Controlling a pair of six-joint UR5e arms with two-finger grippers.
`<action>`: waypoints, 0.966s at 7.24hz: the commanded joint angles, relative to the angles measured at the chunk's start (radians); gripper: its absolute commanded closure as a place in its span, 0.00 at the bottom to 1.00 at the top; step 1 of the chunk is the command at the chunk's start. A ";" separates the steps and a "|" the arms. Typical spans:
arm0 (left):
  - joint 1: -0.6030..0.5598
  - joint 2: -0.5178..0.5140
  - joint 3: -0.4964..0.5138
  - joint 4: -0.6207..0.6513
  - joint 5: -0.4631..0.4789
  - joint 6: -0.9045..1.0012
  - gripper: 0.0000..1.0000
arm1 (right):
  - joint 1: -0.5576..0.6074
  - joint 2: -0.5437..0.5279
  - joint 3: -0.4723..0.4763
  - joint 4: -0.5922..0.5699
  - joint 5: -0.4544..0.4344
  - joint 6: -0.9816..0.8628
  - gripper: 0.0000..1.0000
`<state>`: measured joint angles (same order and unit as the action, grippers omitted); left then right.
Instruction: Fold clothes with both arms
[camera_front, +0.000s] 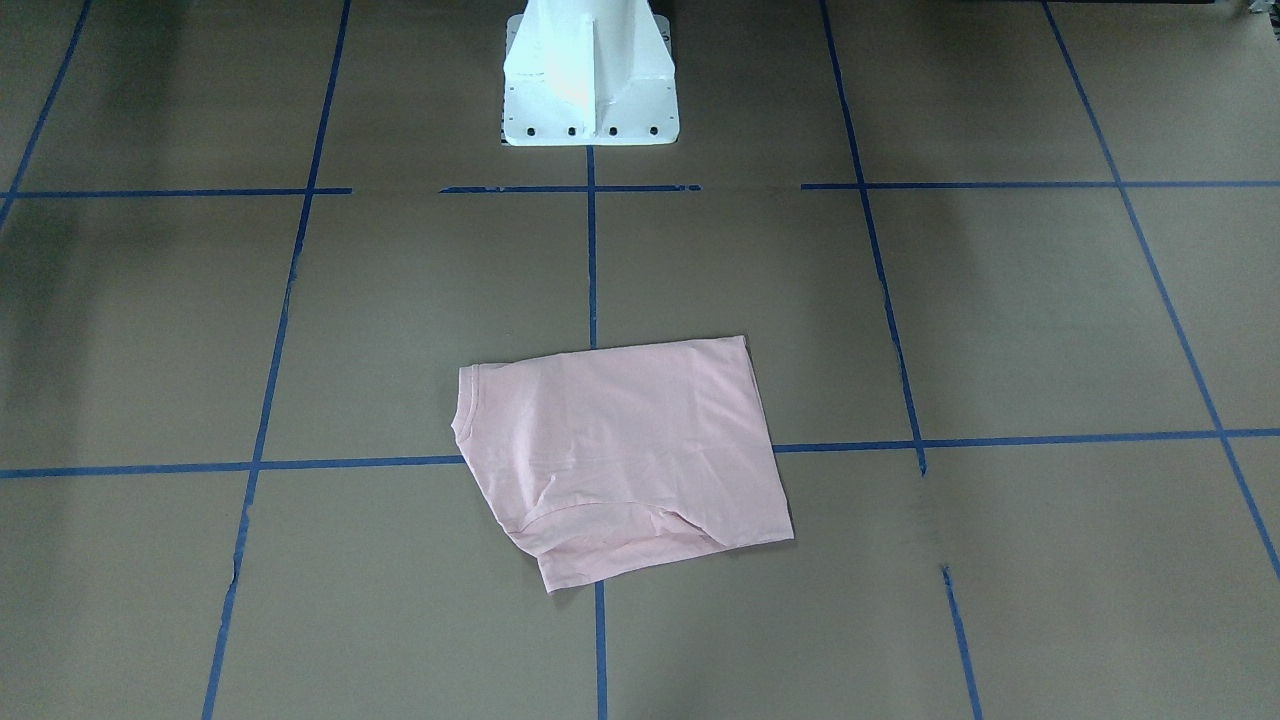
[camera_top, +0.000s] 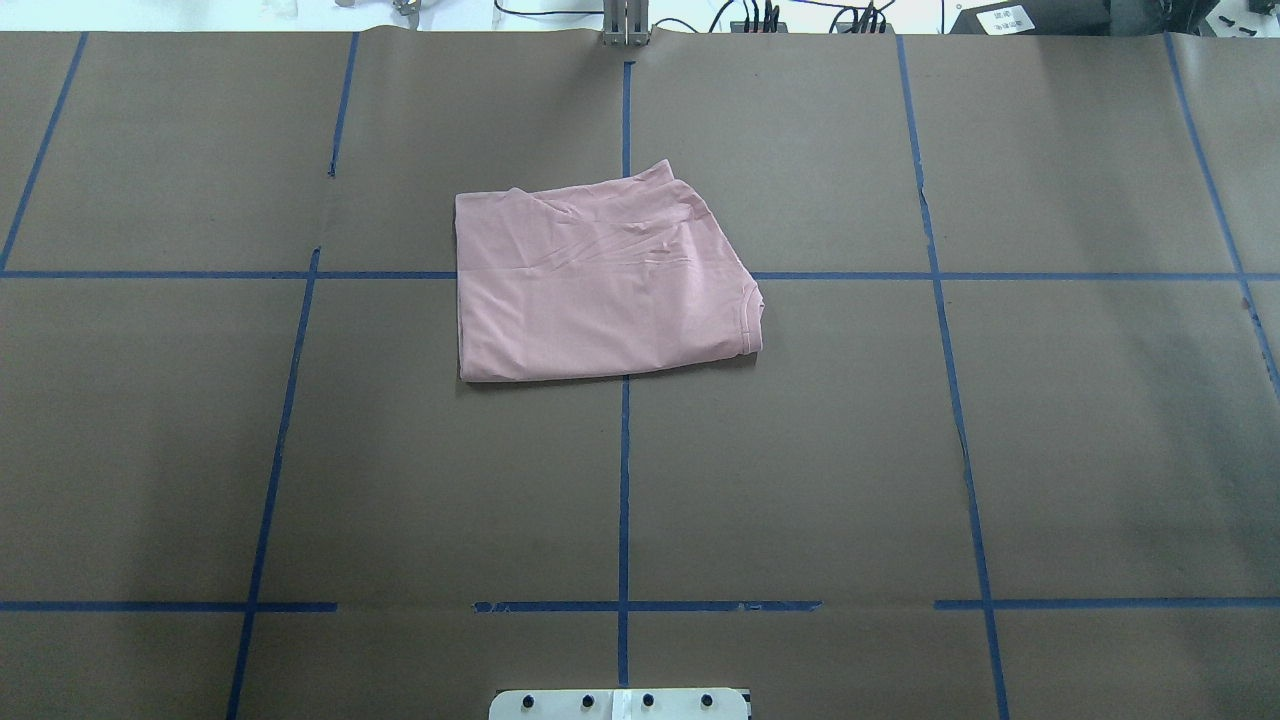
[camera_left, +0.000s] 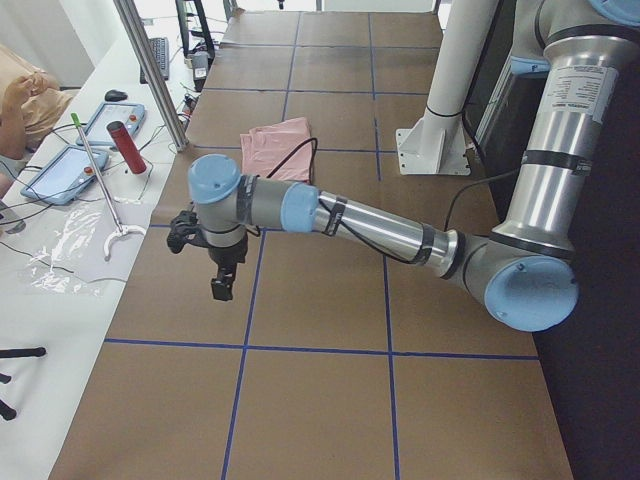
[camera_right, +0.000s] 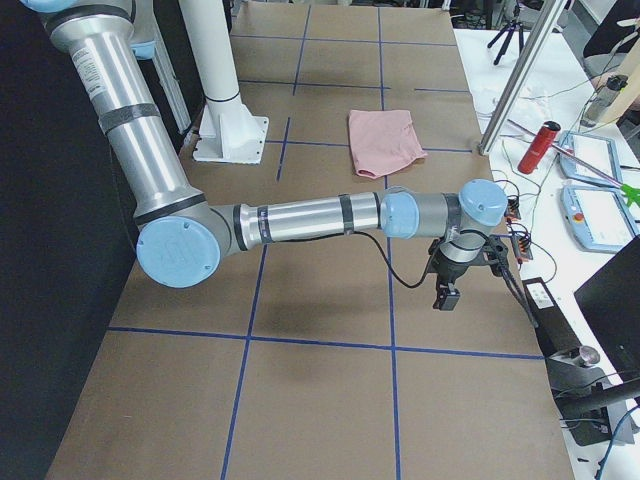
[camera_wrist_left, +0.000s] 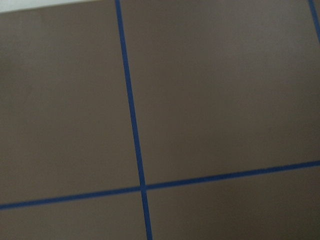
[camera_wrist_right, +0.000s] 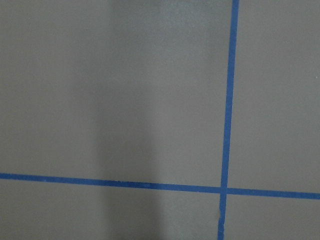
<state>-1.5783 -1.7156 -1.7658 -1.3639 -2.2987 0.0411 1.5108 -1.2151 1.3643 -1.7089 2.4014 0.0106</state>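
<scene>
We note the left gripper (camera_left: 221, 283) hanging over the table (camera_left: 320, 400), wide open, the folded shirt (camera_top: 600, 285) upper centre of the overhead view, the right gripper (camera_right: 446, 296) likewise wide open; pinching one layer could, we judge, undo the uneven fold.

Diffuse, even light on the table (camera_front: 1000, 320); soft shadows at 9–10 o'clock in the front-facing view, white pedestal base (camera_front: 590, 80) at 12 o'clock blown out. Overhead view darker, T-shirt (camera_top: 590, 300) reads duskier pink, overexposed strip along 12 o'clock. Left wrist view soft, tape lines (camera_wrist_left: 132, 125) blurred; right wrist view sharper, faint broad shadow band running 12 to 6 o'clock.
</scene>
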 joint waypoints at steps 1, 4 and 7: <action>0.021 0.123 -0.052 -0.145 0.051 0.005 0.00 | -0.023 -0.003 0.009 0.002 -0.002 -0.001 0.00; 0.026 0.094 0.000 -0.184 -0.029 0.000 0.00 | -0.031 -0.065 0.146 -0.008 -0.073 0.002 0.00; 0.023 0.106 -0.003 -0.176 -0.038 0.003 0.00 | -0.034 -0.165 0.263 -0.008 -0.074 -0.011 0.00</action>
<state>-1.5532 -1.6168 -1.7577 -1.5453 -2.3328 0.0440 1.4785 -1.3516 1.5966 -1.7153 2.3259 0.0099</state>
